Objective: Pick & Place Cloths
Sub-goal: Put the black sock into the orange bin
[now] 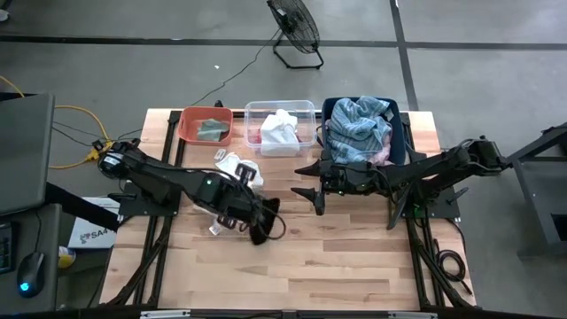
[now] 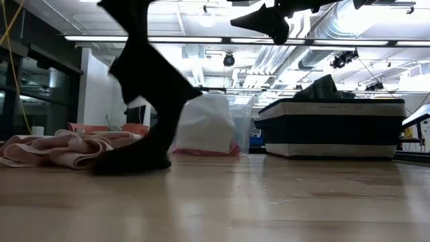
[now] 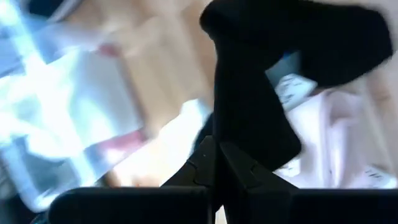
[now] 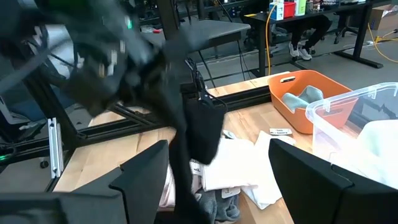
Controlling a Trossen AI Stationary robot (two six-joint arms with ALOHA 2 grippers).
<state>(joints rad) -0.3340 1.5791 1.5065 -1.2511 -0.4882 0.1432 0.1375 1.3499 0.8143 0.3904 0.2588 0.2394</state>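
1. The left hand (image 1: 251,221) was closed on a small black cloth (image 1: 263,223), which hung from its fingers with the lower end touching the bench (image 1: 337,257)
2. In the low view the black cloth (image 2: 144,87) draped down in a long fold and its bottom lay on the wood
3. The right hand (image 1: 313,183) hung above the bench with its fingers spread apart and held nothing; it sat just in front of the dark blue bin (image 1: 400,142)
4. A heap of pale pink and white cloths (image 1: 239,168) lay on the bench just behind the left hand, near the orange bin (image 1: 186,124)
5. The orange bin held an olive green cloth (image 1: 213,130)
6. The clear bin (image 1: 306,111) stood between the other two and held a white cloth (image 1: 282,131), with something dark red low at its left side
7. The dark blue bin was piled with a large blue-striped cloth (image 1: 359,128), and a bit of pink showed at its lower right corner
8. All three bins stood in a row along the far edge of the bench
9. The near half of the bench, in front of both hands, lay open
10. A fan (image 1: 295,27) stood on the floor beyond the far edge
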